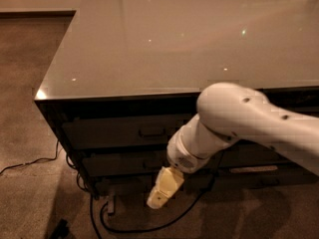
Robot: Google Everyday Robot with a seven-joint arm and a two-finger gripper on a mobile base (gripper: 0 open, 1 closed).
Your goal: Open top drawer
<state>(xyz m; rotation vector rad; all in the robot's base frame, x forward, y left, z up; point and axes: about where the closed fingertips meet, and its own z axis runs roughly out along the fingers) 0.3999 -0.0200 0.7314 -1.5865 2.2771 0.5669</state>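
The top drawer (114,132) is a dark front just under the glossy countertop, with a small metal bar handle (152,132) at its middle. It sits flush with the cabinet. My gripper (162,192) is pale yellow and hangs from the white arm (234,123). It points down and to the left, in front of the lower drawers. It is below the handle, slightly to its right, and not touching it. The arm hides the right part of the drawer fronts.
A shallower dark drawer front (117,163) lies under the top one. The wide glossy countertop (174,44) overhangs the drawers. Black cables (124,225) loop on the carpet at the cabinet's foot and trail off to the left (25,162).
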